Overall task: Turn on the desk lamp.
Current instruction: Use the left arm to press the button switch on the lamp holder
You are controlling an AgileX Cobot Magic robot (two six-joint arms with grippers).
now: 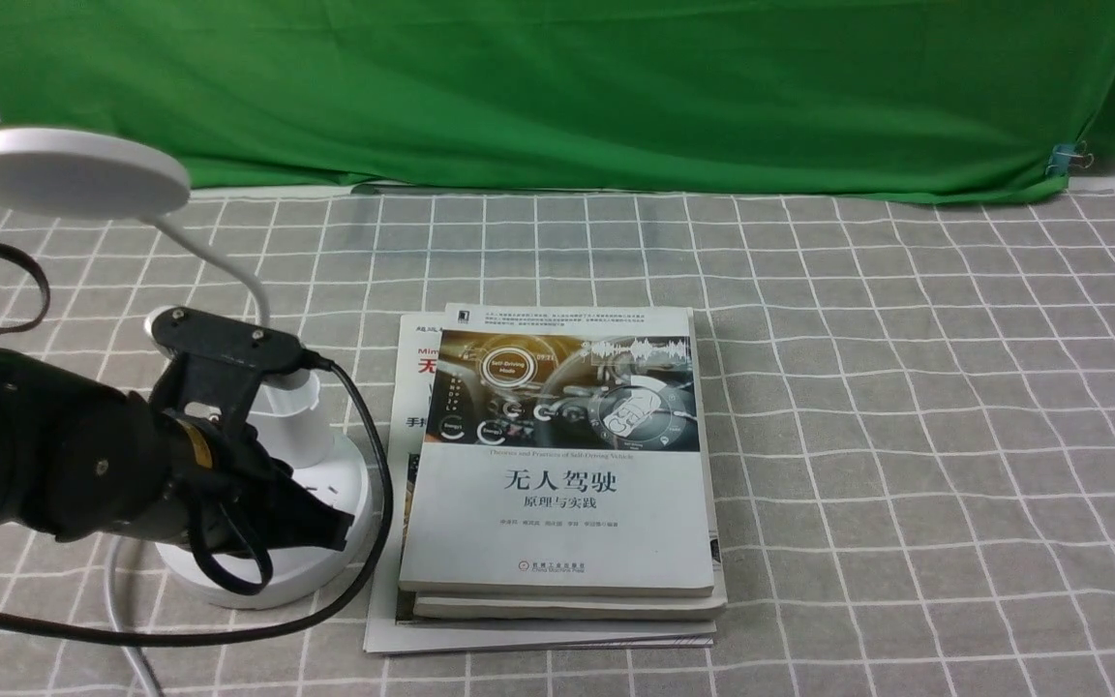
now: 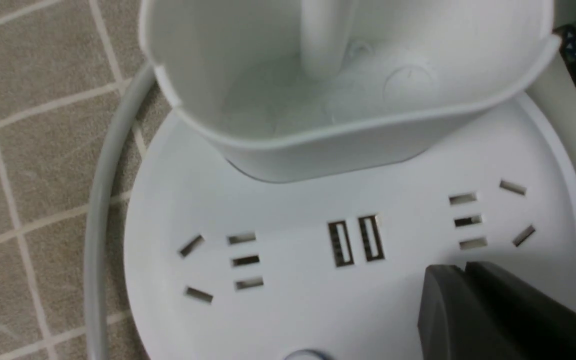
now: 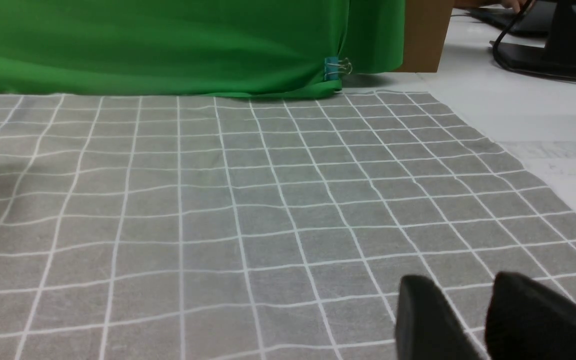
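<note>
The left gripper (image 2: 463, 270), jaws pressed together, is held over the white plastic desk lamp (image 2: 318, 300) with the round base; the right gripper (image 3: 468, 287) is seen narrowly parted.

My front camera faces forward, the desk lamp (image 1: 69, 172) on its left. My left wrist camera sits close above the lamp's base, shared with front. My right one, well right of the lamp, looks low toward the green backdrop (image 3: 158, 45).
</note>
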